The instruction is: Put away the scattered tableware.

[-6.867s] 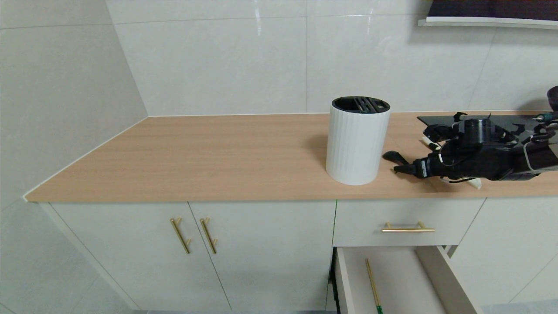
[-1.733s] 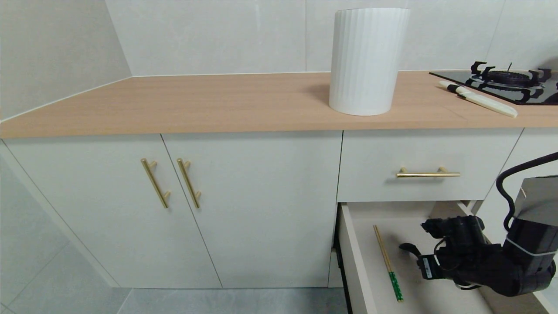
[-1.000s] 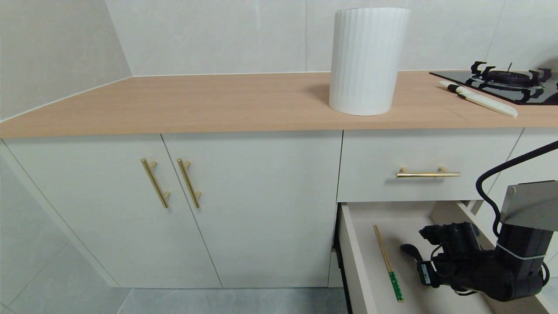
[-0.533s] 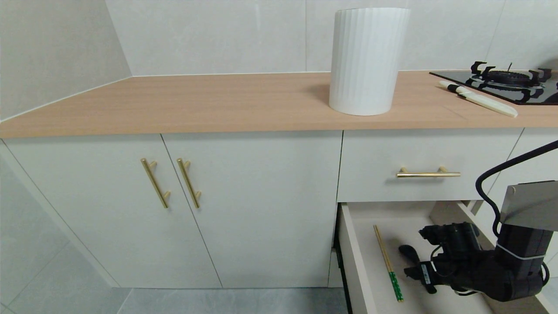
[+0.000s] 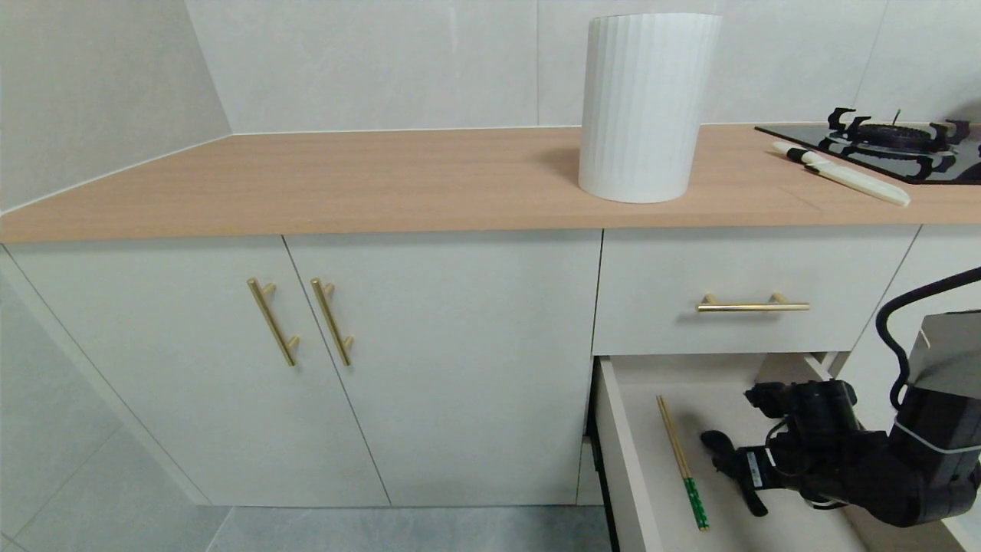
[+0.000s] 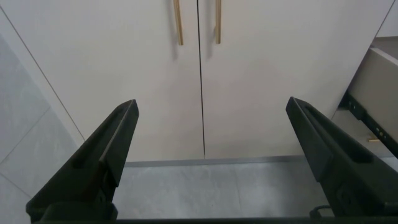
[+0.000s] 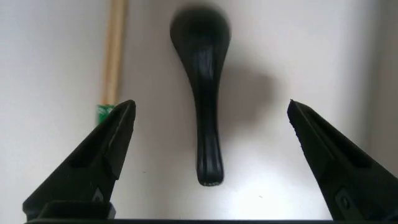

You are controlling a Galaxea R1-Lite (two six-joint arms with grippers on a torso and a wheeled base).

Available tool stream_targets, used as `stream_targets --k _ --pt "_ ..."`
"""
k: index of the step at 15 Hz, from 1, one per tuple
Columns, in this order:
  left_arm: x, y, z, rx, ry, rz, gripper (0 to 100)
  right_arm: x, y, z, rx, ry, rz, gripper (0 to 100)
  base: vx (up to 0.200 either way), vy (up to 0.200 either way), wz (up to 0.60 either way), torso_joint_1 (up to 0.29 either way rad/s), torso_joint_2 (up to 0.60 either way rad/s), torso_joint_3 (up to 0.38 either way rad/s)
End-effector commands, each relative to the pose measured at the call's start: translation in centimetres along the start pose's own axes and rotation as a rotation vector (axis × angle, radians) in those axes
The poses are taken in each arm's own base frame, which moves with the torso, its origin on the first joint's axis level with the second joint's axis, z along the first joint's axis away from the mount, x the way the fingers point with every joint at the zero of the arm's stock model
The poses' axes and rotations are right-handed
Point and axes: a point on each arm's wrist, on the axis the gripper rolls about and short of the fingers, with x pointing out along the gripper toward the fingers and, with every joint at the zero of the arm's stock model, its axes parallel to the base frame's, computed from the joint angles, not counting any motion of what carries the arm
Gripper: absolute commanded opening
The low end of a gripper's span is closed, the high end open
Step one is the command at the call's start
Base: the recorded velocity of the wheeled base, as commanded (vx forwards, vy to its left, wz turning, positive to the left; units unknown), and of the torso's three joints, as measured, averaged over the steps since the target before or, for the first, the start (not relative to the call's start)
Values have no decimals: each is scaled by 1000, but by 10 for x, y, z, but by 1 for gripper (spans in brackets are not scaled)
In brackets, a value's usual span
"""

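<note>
Hanging over the open drawer (image 5: 617, 452) at the lower right of the head view, your right end effector (image 7: 209, 109) has its fingers spread wide and grips nothing. The black spoon (image 7: 205, 74) lies on the drawer floor between the two fingers, touching neither, with its bowl pointing toward the back of the drawer. Just beside it, nearer the drawer's left wall, lies a pair of wooden chopsticks (image 5: 680, 460) with a green band near one end, running roughly parallel to the spoon.

Your left end effector (image 6: 208, 115) is also spread apart and empty, held low and facing the double cabinet doors (image 5: 306, 368) with their gold handles. Above the open drawer sits a closed drawer with a gold bar handle (image 5: 752, 307).

Farther back, on the wooden tabletop (image 5: 345, 180), a tall white ribbed container (image 5: 647, 107) stands upright right of centre. At the upper right, a pale knife (image 5: 843, 175) with a dark band lies flat against the edge of the black stove (image 5: 889, 134).
</note>
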Motion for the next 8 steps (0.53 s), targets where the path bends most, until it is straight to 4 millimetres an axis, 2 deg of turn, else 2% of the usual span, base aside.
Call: stream_targets --k 1,2,3,4,6,8 --pt "0 0 0 0 -1 0 100 -40 -2 18 5 -109 2 100 0 0 0 0 0 0" --pt "0 0 0 0 -1 0 100 -55 -2 23 5 -151 1 100 0 0 0 0 0 0" --pt "0 0 0 0 -1 0 100 -55 -2 23 5 -151 1 100 0 0 0 0 0 0" --pt "0 0 0 0 -1 0 100 -87 -3 31 9 -234 -5 100 0 0 0 0 0 0" --pt "0 0 0 0 -1 0 100 -115 -5 36 15 -310 -14 100 0 0 0 0 0 0" --pt "0 0 0 71 1 3 100 -150 -1 30 4 -307 -42 100 0 0 0 0 0 0"
